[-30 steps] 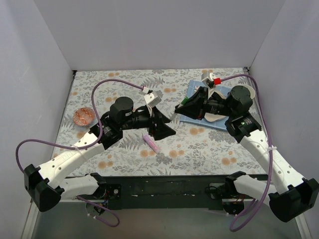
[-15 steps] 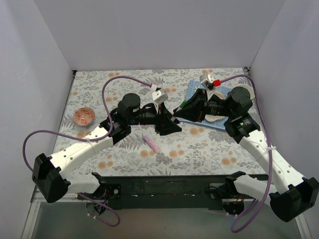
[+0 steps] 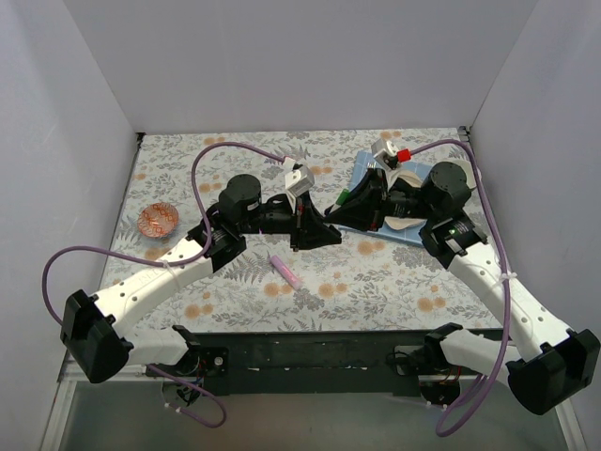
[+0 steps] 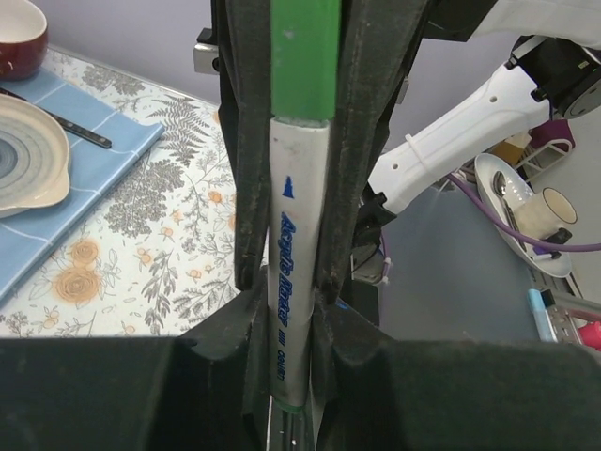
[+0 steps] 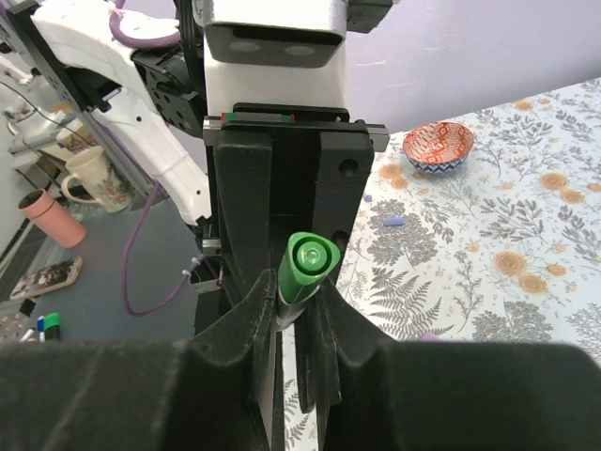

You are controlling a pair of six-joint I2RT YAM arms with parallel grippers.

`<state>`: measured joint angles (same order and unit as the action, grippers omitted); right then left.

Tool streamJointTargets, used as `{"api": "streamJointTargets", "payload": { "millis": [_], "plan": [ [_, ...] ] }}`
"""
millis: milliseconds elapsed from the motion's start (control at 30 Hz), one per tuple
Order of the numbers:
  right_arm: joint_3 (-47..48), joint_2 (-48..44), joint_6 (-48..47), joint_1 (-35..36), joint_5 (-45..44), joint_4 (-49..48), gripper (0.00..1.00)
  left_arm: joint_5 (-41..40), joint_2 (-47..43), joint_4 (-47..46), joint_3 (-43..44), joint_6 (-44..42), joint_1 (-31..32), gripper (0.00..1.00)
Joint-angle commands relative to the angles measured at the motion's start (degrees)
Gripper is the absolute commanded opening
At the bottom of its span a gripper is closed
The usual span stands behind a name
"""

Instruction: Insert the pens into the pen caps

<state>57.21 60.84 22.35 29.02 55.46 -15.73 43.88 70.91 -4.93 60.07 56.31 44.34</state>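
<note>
Covering the tabletop is a cloth printed with grey ferns and orange flowers, and plain white walls close it in on three sides. A red-and-white patterned bowl sits near the left edge. A blue checked mat with a pale plate on it lies toward the far right. The pink pen rests flat on the cloth near the middle, apart from both arms. In the right wrist view a small lilac cap lies on the print, nearer than the bowl.

Above the centre the two arms meet tip to tip. The left end effector is clamped on the whitish-grey pen, whose barrel carries blue lettering. The right end effector is closed around the barrel beside the green cap, which butts against the pen's far end.
</note>
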Motion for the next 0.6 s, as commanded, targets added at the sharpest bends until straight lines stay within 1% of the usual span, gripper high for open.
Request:
{"api": "streamJointTargets", "payload": {
  "millis": [0, 67, 133, 200, 233, 300, 367, 400, 467, 500, 567],
  "plan": [
    [-0.09, 0.59, -3.27, 0.52, 0.7, 0.86, 0.01, 1.03, -0.87, -1.66, 1.19, 1.69, -0.83, 0.08],
    [0.36, 0.95, -4.41, 0.6, 0.44, 3.15, 0.01, 1.82, -0.69, -1.4, 1.19, 1.69, -1.36, 0.08],
    [0.1, 1.21, -4.68, 0.6, 0.61, 3.25, 0.01, 2.44, -0.69, -1.14, 1.27, 1.43, -1.8, 0.1],
    [0.09, 1.21, -4.77, 0.69, 0.61, 3.6, 0.01, 2.7, -0.69, -0.96, 1.19, 1.17, -2.15, 0.23],
    [0.18, 1.3, -5.12, 0.69, 0.61, 3.68, 0.01, 2.97, -0.78, -0.96, 1.19, 1.17, -2.32, 0.26],
    [0.18, 1.47, -5.3, 0.6, 0.61, 4.12, 0.01, 3.66, -0.69, -1.14, 1.18, 1.25, -2.76, 0.27],
    [0.53, 1.74, -5.82, 0.69, 0.7, 4.48, 0.01, 4.02, -0.6, -1.05, 1.19, 1.34, -2.94, 0.31],
    [0.53, 1.83, -5.83, 0.78, 0.61, 4.74, 0.01, 4.37, -0.52, -0.87, 1.27, 1.34, -3.2, 0.31],
    [0.45, 1.83, -5.74, 0.69, 0.26, 4.65, 0.01, 5.16, -0.34, -0.96, 1.27, 1.34, -3.38, 0.3],
    [0.36, 1.83, -5.74, 0.69, 0.35, 4.39, 0.01, 5.34, -0.25, -1.05, 1.01, 1.34, -3.55, 0.22],
    [0.44, 2.0, -5.56, 0.69, 0.09, 4.48, 0.01, 6.31, -0.25, -1.48, 0.57, 1.52, -3.64, 0.11]
  ]
}}
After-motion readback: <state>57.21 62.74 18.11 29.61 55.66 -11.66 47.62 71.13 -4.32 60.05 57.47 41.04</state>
